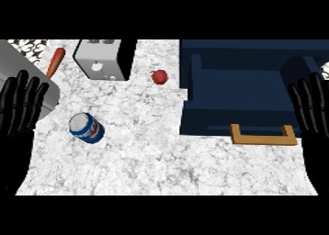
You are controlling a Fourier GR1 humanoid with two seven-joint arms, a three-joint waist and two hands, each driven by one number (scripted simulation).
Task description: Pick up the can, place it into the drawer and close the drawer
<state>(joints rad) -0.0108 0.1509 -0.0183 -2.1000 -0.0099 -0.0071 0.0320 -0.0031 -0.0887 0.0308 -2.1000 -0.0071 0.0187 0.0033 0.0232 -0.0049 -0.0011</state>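
Marble counter (160, 160) — can (86, 127) standing, drawer (242, 87) open, toaster (103, 59) behind.

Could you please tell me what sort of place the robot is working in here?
Most likely a kitchen: a speckled stone counter carries a toaster, a can, an apple and a carrot, and a dark blue drawer stands open.

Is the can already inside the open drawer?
No, the can stands on the counter, left of the drawer.
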